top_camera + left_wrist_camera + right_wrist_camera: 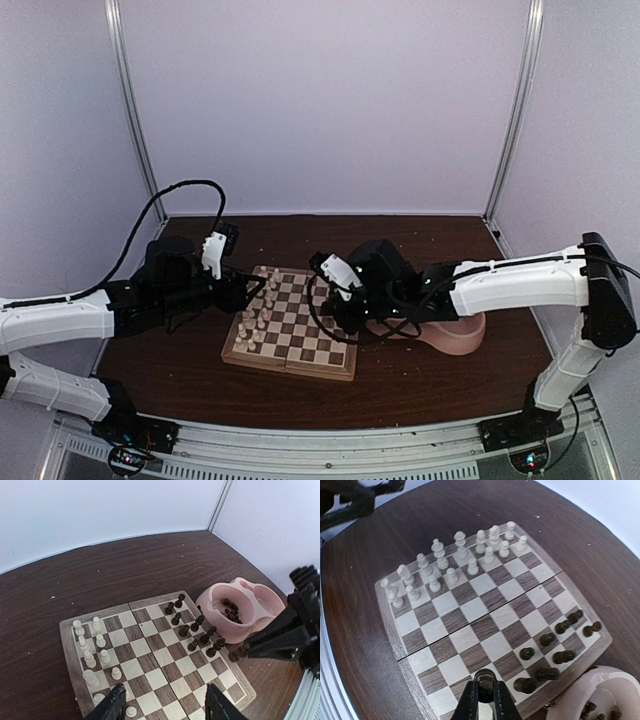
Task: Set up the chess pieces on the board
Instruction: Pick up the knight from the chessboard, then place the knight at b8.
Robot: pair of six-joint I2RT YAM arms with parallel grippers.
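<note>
Top view: the board (290, 368) sits mid-table, with my left gripper (262, 288) over its cream end and my right gripper (348, 323) over the dark end, by the pink bowl (462, 338). Left wrist: the fingers (112, 707) hang about half spread and empty, and the cream pieces (92, 650) look all set in two rows, but only some dark pieces (195, 632) are on and more sit in the bowl. Right wrist: the fingers (470, 705) are pinched tight over the board's dark-side edge and I can't tell if they hold anything, so I'd say a bit past halfway.
</note>
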